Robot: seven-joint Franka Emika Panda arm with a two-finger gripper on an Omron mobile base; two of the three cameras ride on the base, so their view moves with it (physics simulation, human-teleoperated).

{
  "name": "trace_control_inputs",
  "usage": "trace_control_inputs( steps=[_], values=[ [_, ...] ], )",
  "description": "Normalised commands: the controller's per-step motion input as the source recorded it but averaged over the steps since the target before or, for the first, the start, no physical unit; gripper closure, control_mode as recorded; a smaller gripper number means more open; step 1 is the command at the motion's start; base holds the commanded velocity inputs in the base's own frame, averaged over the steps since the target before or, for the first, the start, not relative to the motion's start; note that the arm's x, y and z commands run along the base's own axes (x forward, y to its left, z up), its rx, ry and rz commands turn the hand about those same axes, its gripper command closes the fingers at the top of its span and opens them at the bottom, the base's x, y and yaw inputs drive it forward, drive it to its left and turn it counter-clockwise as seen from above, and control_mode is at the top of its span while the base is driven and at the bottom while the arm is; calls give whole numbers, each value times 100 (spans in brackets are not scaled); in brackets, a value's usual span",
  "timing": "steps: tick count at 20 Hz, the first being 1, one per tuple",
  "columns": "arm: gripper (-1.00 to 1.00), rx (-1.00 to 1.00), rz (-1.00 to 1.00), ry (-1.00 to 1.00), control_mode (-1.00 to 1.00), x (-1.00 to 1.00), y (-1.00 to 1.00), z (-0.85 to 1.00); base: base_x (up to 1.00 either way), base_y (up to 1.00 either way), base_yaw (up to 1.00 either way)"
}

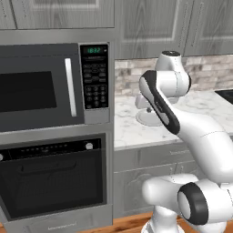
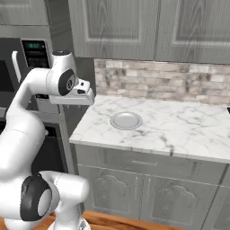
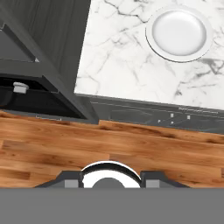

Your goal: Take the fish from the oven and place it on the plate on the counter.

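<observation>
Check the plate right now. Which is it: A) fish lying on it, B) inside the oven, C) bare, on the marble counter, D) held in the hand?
C: the plate sits bare on the marble counter, and the oven door is shut with no fish showing.

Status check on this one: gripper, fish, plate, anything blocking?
Gripper high beside the counter, nothing visibly held; jaw state unclear. Oven door shut, fish unseen. Plate bare on the marble. Closed door is the obstacle.
</observation>
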Motion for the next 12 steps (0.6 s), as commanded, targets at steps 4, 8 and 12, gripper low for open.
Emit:
trace_control_inputs(
  steps=[4, 8, 12],
  values=[
    [-100, 0, 4, 0, -100, -28, 8, 0, 0, 0, 0],
    [-100, 0, 22, 0, -100, -98, 70, -2, 0, 0, 0],
    [-100, 2, 16, 0, -100, -90, 100, -14, 0, 0, 0]
  ],
)
